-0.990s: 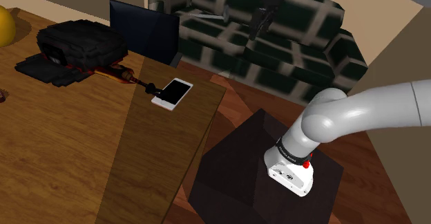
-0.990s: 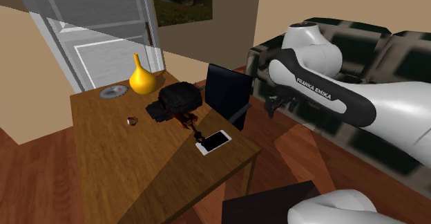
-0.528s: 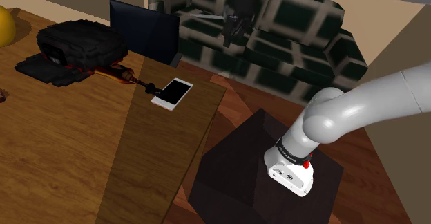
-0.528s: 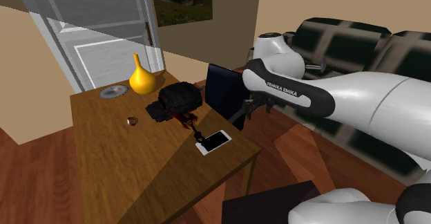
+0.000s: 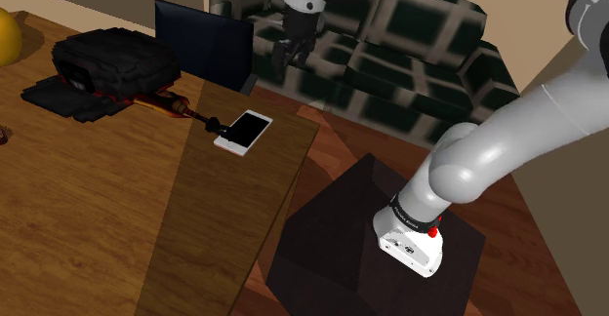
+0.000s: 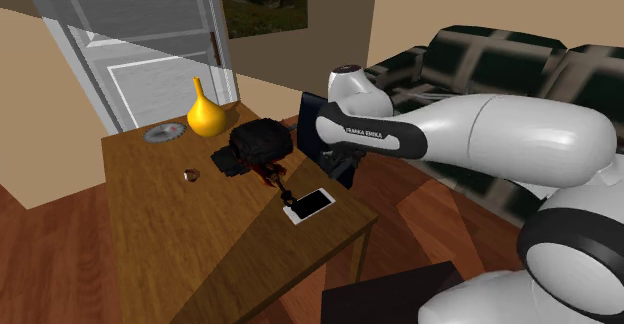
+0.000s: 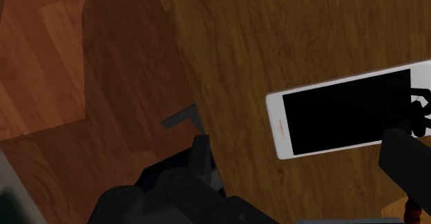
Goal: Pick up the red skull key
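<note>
The red skull key (image 5: 168, 103) lies on the wooden table (image 5: 117, 217) between a black bag (image 5: 112, 60) and a white phone (image 5: 244, 131). Its black ring end (image 5: 210, 122) touches the phone's corner. In the second exterior view the key (image 6: 272, 176) sits just in front of the bag. My gripper (image 5: 290, 53) hangs open and empty above the table's far edge, beside the dark panel and apart from the key. In the wrist view one finger (image 7: 407, 166) shows past the phone (image 7: 345, 112), with the key's black ring (image 7: 416, 112) at the phone's end.
A dark upright panel (image 5: 205, 41) stands at the table's far edge. A yellow vase (image 6: 205, 117), a grey dish (image 6: 162, 132) and a small brown object (image 6: 192, 175) sit farther along the table. A checked sofa (image 5: 410, 41) is behind.
The arm has swung from above the sofa toward the shoulder view's left. The gripper now hangs by the table's far edge near the dark panel. Nothing on the table moved.
</note>
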Robot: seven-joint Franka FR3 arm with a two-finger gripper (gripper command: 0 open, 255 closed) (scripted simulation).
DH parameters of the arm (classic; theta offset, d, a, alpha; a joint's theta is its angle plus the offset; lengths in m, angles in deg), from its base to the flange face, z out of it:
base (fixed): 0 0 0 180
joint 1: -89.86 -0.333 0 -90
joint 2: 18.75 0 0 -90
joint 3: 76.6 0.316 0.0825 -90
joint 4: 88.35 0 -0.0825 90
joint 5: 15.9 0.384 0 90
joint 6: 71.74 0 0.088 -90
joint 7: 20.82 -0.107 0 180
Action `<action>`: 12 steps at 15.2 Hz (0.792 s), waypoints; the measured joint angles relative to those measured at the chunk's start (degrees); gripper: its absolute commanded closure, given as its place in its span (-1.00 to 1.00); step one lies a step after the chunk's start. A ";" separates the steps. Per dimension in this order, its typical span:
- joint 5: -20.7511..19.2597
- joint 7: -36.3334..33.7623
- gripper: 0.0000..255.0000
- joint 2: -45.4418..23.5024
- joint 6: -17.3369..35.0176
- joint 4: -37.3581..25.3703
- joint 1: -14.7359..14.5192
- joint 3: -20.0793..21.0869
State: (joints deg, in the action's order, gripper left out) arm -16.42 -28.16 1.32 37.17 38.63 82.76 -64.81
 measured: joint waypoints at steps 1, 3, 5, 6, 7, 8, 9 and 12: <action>-0.25 -0.64 -1.00 -2.19 1.02 -1.17 -0.15 0.66; -0.64 -2.01 -1.00 -5.49 2.34 -3.01 -0.69 1.98; -1.34 -3.50 -1.00 -9.18 3.86 -5.02 -1.19 3.26; -1.83 -4.55 -1.00 -11.37 4.69 -6.29 -1.56 4.06; -2.27 -5.18 -1.00 -13.02 5.43 -7.09 -1.82 4.55; -2.75 -5.75 -1.00 -14.77 5.65 -8.51 -2.05 4.99; -3.25 -6.72 -1.00 -16.41 6.13 -9.53 -2.51 5.64; -5.58 -9.31 -1.00 -23.20 6.40 -15.54 -3.79 7.09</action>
State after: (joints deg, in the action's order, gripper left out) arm -22.00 -37.47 -21.88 43.57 23.09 78.97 -57.71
